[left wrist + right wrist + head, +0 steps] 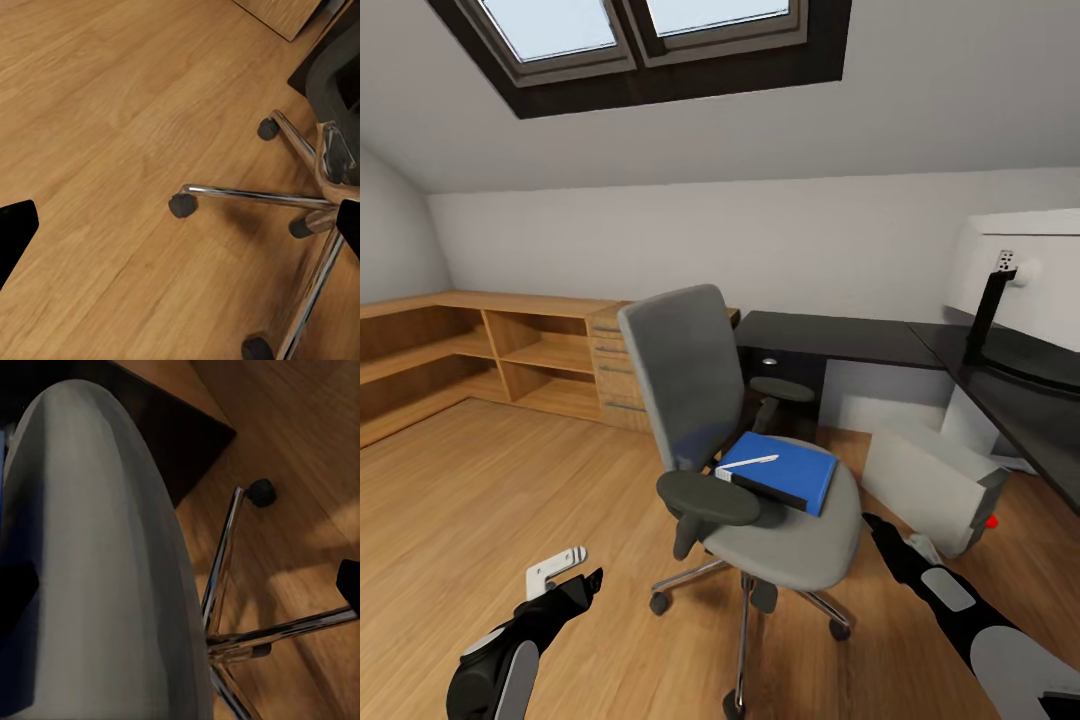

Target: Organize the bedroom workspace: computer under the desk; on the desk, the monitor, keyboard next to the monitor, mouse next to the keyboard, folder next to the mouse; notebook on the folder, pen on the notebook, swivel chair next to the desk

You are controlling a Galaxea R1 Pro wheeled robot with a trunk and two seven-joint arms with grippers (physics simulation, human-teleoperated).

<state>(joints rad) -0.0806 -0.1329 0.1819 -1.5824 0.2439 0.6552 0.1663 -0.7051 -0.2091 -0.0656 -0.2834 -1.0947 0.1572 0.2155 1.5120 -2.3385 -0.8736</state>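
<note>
The grey swivel chair (pixel 695 380) stands mid-room on the wood floor. On its seat lies the blue folder (pixel 800 475) with the white pen (pixel 752 463) on top. A dark strip lines the folder's near edge; whether that is the notebook I cannot tell. The black desk (pixel 840 335) stands behind, carrying the monitor (pixel 1020 270), white back towards me. The computer (pixel 930 485) stands upright on the floor by the desk. Keyboard and mouse are out of view. My left gripper (pixel 585 578) (pixel 180 225) hangs open left of the chair's base. My right gripper (pixel 880 530) (pixel 180 585) is open beside the seat's edge (pixel 112 585).
A light-wood shelf and drawer unit (pixel 510 360) lines the left wall under sloped walls and skylights (pixel 640 30). The chair's chrome star base (pixel 262 196) with black casters (pixel 180 204) spreads over the floor. Open wood floor (pixel 480 480) lies to the left.
</note>
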